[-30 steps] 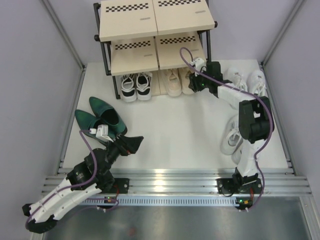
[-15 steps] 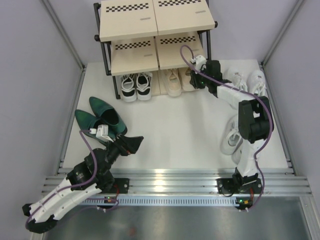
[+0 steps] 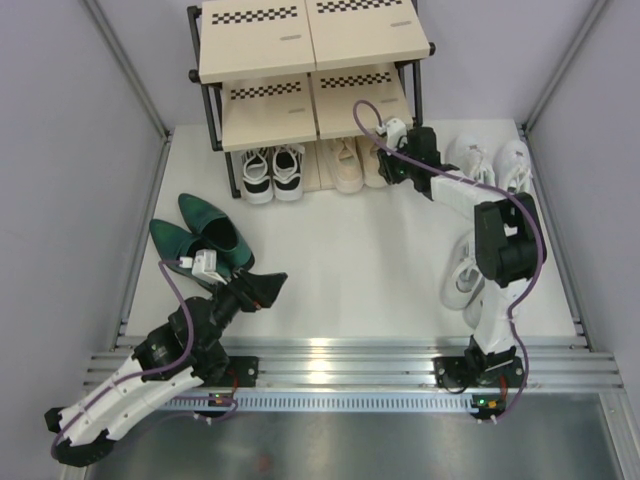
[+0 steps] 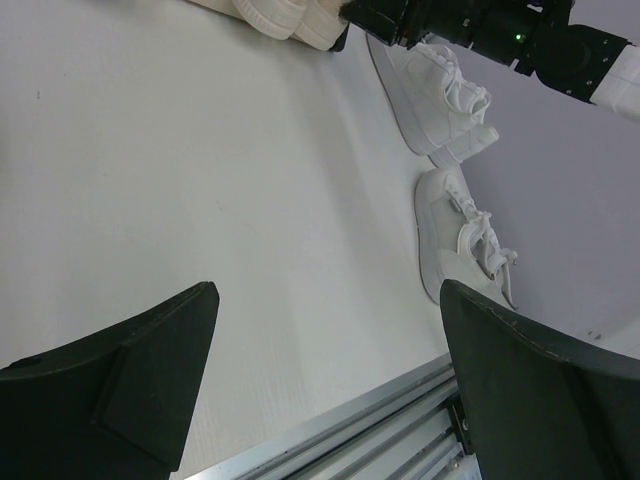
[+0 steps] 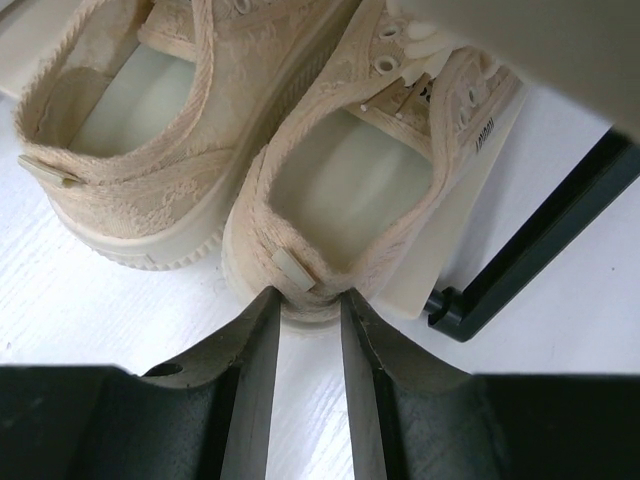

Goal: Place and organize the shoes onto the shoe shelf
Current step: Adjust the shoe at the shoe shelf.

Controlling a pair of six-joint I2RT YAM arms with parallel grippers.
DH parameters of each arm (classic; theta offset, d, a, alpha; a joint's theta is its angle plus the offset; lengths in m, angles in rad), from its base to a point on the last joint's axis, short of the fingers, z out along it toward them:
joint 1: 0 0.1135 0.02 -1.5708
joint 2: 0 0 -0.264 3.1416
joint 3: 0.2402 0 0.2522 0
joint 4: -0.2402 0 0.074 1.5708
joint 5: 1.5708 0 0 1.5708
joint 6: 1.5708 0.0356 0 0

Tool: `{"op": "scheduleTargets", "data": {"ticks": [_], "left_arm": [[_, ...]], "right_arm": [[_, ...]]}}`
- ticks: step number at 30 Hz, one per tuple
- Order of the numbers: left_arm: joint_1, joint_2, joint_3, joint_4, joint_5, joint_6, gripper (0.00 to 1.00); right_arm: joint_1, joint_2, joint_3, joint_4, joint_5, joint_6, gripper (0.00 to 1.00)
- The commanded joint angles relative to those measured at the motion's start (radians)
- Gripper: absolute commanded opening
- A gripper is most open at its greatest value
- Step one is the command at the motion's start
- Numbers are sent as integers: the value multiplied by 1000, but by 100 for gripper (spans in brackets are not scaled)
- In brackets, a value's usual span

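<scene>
- Top external: we log the shoe shelf (image 3: 310, 40) at the far edge, with black-and-white sneakers (image 3: 272, 172) and beige sneakers (image 3: 350, 165) on its lowest board.
- Right gripper (image 5: 307, 300): narrow, fingers pinching the heel of the right-hand beige sneaker (image 5: 350, 200).
- Left gripper (image 4: 325, 300): wide, holding nothing, above the table (image 4: 200, 150).
- Green heeled shoes (image 3: 205, 240) lie beside the left gripper; white sneakers (image 3: 490, 160) lie on the table's right side.

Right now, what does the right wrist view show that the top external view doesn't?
Only the right wrist view: the right pincer pinching the heel of a beige sneaker, just below its heel tab. Only the top external view: the green heeled shoes, black-and-white sneakers, white sneakers and the shoe shelf upper boards. Both: the beige pair on the bottom board, and the shelf's black frame.
</scene>
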Motion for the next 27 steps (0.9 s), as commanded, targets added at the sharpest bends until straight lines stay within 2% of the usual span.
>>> {"op": "scheduleTargets", "data": {"ticks": [1, 13, 15, 16, 19, 23, 27], "left_arm": [[0, -20, 5, 13, 11, 13, 98], [0, -31, 13, 0, 28, 9, 98], [0, -31, 18, 0, 32, 10, 98], [0, -29, 19, -4, 31, 12, 98], [0, -29, 31, -24, 29, 19, 98], [0, -29, 36, -35, 23, 29, 98], [0, -31, 28, -33, 9, 22, 98]], "right_arm": [[16, -52, -18, 30, -1, -24, 30], [16, -117, -73, 31, -9, -27, 27], [16, -152, -98, 46, -15, -34, 32], [16, -167, -107, 48, -27, -54, 42], [16, -238, -135, 34, -68, -114, 56], [16, -299, -101, -38, -119, -224, 65], [16, -232, 28, -249, -206, -301, 66]]}}
